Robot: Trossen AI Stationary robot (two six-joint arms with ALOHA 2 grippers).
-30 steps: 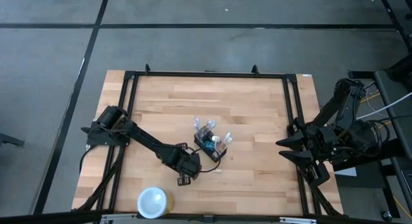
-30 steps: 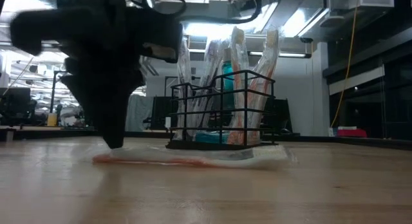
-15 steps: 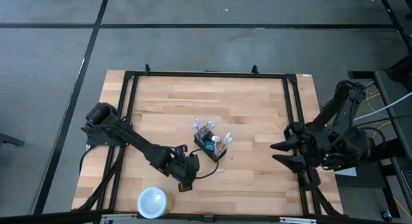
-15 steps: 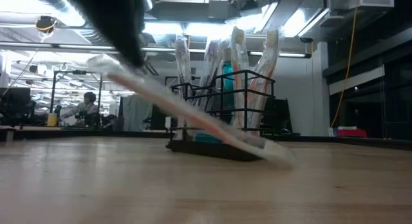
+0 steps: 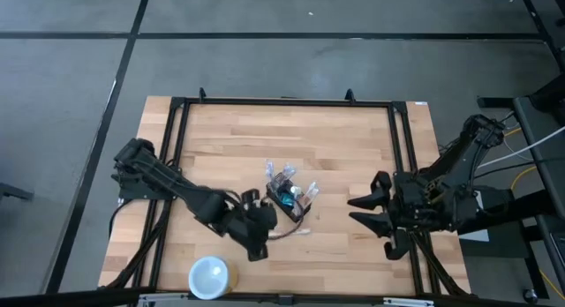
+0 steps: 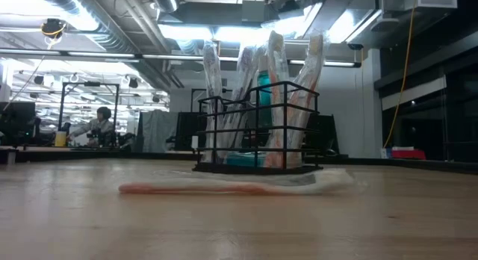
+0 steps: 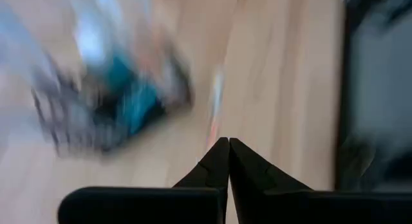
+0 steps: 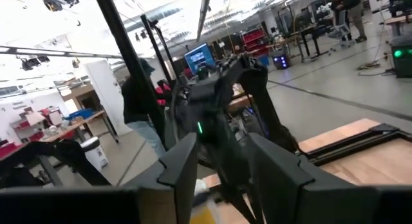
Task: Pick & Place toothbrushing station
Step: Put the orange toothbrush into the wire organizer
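One wooden table [image 5: 353, 139], left tool [image 7: 228, 147] together, right tool [image 5: 360, 212] apart.

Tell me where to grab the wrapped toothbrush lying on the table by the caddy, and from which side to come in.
Grip the wrapped toothbrush near mid-handle, coming straight down from above. It lies flat on the table, so likely only its long sides are free; set the fingers across its width. The caddy stands close behind it, so stay on the side away from the caddy.
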